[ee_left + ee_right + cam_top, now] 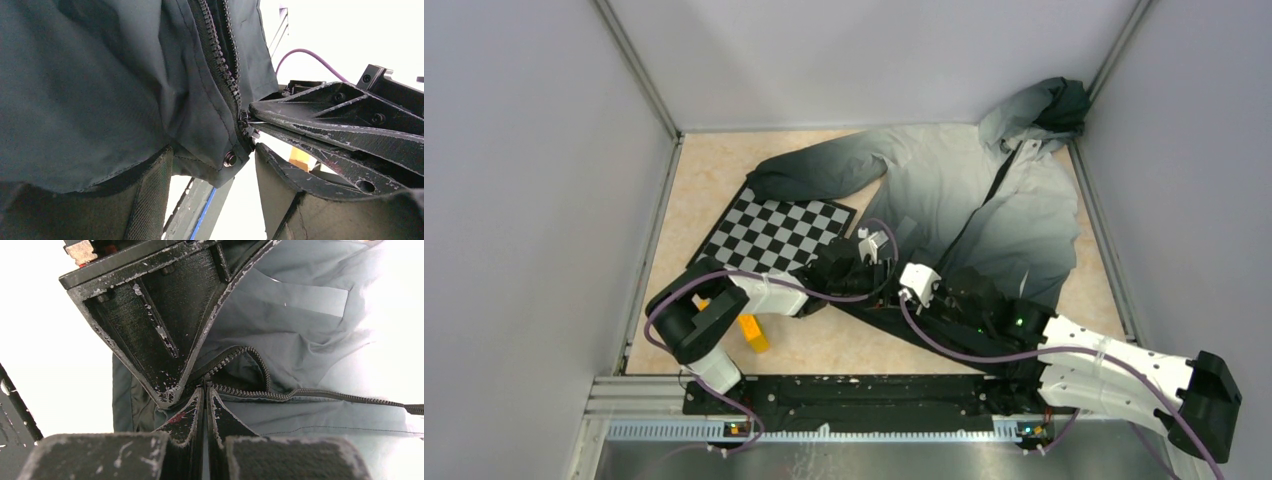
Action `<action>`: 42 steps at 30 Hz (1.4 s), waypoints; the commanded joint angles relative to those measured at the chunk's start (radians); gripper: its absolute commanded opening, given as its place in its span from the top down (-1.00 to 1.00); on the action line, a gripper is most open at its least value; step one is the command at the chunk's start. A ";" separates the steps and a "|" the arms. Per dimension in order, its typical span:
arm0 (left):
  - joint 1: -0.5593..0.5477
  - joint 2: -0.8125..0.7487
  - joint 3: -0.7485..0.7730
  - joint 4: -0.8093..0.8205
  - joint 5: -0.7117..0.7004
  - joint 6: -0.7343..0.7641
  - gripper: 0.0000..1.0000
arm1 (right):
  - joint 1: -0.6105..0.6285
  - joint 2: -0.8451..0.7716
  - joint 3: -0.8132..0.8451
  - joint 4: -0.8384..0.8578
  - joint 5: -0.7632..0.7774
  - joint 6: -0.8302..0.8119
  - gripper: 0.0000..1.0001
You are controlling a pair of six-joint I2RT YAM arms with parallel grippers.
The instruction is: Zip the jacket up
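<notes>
The jacket [984,200] lies spread on the table, with its dark hood at the far right and its black hem near the arms. Its dark zipper [300,392] starts at the hem and splits into two rows of teeth just past the slider. My right gripper [205,390] is shut on the zipper pull at the hem; it also shows in the top view [902,292]. My left gripper [212,150] is open, with the hem corner and its metal snap [230,160] between the fingers. In the top view the left gripper [871,272] sits close beside the right one.
A black-and-white checkerboard [774,230] lies left of the jacket, partly under a sleeve. A yellow block [752,333] sits by the left arm's base. Grey walls close in the left, right and far sides. A metal rail [824,430] runs along the near edge.
</notes>
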 commanded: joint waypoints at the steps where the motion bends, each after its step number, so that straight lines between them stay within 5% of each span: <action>1: -0.007 0.014 0.032 0.055 0.003 0.001 -0.27 | 0.025 -0.002 -0.006 0.069 0.021 -0.014 1.00; 5: -0.008 0.032 0.051 0.052 0.013 0.021 -0.08 | 0.038 0.011 -0.001 0.062 0.025 -0.019 1.00; 11: -0.008 0.034 0.045 0.015 0.028 0.099 0.67 | 0.041 0.004 0.009 0.028 0.019 -0.048 1.00; 15: -0.008 0.017 0.023 -0.031 0.046 0.183 0.98 | 0.040 -0.009 0.015 0.003 0.048 -0.065 1.00; 24: -0.015 -0.018 0.057 -0.290 0.033 0.427 1.00 | 0.040 0.050 0.064 -0.053 0.185 0.013 1.00; 33: -0.015 -0.008 0.025 -0.240 0.070 0.432 1.00 | -0.031 0.080 0.088 -0.041 0.321 0.117 1.00; 42: -0.016 0.029 0.000 -0.171 0.102 0.423 1.00 | -0.265 0.152 0.154 -0.030 0.183 0.134 1.00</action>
